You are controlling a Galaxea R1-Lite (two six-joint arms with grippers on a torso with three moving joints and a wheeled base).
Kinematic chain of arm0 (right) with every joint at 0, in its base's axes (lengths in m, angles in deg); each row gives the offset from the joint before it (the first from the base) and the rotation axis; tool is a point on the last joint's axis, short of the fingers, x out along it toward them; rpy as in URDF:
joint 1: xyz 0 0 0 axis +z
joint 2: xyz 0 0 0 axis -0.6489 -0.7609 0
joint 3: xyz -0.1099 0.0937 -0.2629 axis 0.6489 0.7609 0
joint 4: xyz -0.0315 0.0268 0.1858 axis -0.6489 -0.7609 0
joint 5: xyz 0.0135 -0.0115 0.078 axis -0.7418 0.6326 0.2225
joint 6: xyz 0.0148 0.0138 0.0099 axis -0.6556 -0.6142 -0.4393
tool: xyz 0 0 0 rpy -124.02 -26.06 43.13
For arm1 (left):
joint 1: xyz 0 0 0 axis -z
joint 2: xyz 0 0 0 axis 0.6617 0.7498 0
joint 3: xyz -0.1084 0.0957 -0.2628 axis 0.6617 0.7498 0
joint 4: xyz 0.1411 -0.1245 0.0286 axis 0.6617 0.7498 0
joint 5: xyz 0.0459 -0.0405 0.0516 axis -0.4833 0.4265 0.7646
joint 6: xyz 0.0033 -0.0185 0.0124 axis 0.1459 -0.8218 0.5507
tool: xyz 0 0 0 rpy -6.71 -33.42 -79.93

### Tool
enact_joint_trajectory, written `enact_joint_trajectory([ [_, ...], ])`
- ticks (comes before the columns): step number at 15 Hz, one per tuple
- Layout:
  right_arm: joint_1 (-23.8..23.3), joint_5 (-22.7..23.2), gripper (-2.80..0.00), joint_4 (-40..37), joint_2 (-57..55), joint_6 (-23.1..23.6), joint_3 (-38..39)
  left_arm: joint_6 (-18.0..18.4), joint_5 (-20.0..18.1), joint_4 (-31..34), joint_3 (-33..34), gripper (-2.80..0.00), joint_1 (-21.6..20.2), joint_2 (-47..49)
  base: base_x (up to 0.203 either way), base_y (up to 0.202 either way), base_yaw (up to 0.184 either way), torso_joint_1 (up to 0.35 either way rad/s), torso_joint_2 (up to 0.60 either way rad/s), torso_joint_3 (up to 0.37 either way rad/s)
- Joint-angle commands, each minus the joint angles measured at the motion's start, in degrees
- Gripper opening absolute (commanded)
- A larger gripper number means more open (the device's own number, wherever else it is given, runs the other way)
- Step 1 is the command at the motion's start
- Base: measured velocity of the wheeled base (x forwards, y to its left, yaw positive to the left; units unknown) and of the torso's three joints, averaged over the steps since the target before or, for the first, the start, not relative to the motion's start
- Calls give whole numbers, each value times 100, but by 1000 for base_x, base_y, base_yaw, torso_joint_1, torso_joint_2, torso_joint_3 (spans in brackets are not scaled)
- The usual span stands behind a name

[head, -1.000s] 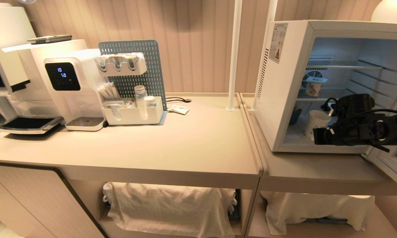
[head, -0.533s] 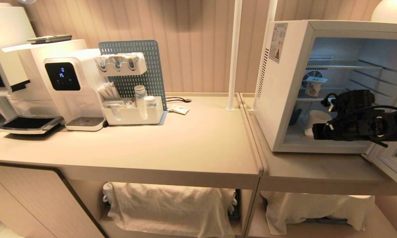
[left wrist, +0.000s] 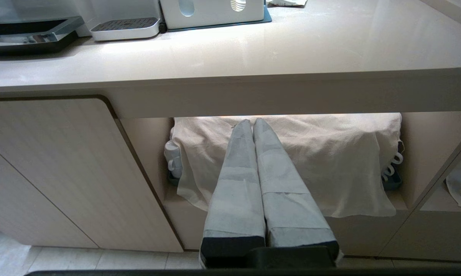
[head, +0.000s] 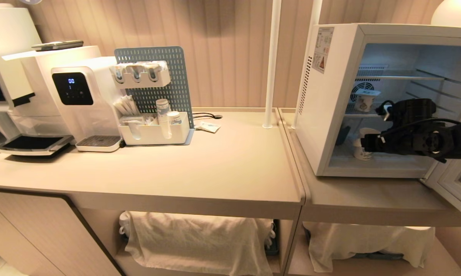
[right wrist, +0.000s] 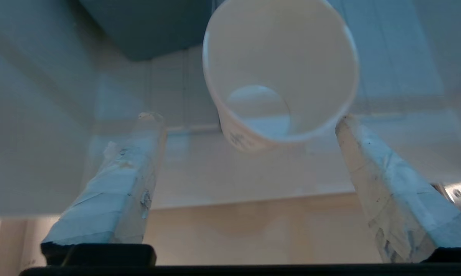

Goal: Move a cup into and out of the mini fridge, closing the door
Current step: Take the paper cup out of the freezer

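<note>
In the head view the mini fridge (head: 332, 99) stands on the worktop (head: 215, 165) at the right of the frame, its door (head: 455, 184) swung out toward the lower right corner. The cup (head: 360, 147) stands upright on the fridge floor, low in the compartment, partly hidden by the black right gripper (head: 368, 145), which reaches in from the right edge of the frame. A small lidded tub (head: 364, 100) sits on the wire shelf above, in front of the round rear fan. At the left of the frame a white water dispenser (head: 77, 99) and a blue pegboard organiser (head: 153, 96) line the wall. In the left wrist view the left gripper (left wrist: 253, 122) hangs below the worktop edge, in front of a pale cloth (left wrist: 330, 153) draped over the lower shelf; its jaws are pressed together and hold nothing. In the right wrist view the right gripper (right wrist: 249, 119) has its jaws spread wide, with the cup (right wrist: 280, 73) in the upper centre of the frame, just beyond and between the two fingertips (right wrist: 150, 119); one tip lies just beside the rim, but whether it touches I cannot tell, and the other stands clear of it.
</note>
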State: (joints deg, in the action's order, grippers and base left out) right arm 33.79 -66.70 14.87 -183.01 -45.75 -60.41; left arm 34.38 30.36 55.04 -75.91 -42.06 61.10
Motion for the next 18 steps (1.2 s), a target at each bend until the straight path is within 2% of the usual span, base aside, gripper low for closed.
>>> enact_joint_trajectory([
  [1,-60,-4,0,11,-260,7,-193,3,-1,-1,0,-280,-2,7,0,0,0,0,0,0],
  [10,-138,-19,0,17,-888,-6,-947,3,-1,-1,0,-280,-6,7,0,0,0,0,0,0],
  [16,-142,-4,0,132,-900,-14,-1050,3,-1,-1,0,-280,-6,7,0,0,0,0,0,0],
  [17,-142,38,-280,240,-891,0,-1036,3,-1,-1,0,-280,-6,7,0,0,0,0,0,0],
  [18,-142,56,-280,272,-891,24,-1013,3,-1,-1,0,-280,-3,7,0,0,0,0,0,0],
])
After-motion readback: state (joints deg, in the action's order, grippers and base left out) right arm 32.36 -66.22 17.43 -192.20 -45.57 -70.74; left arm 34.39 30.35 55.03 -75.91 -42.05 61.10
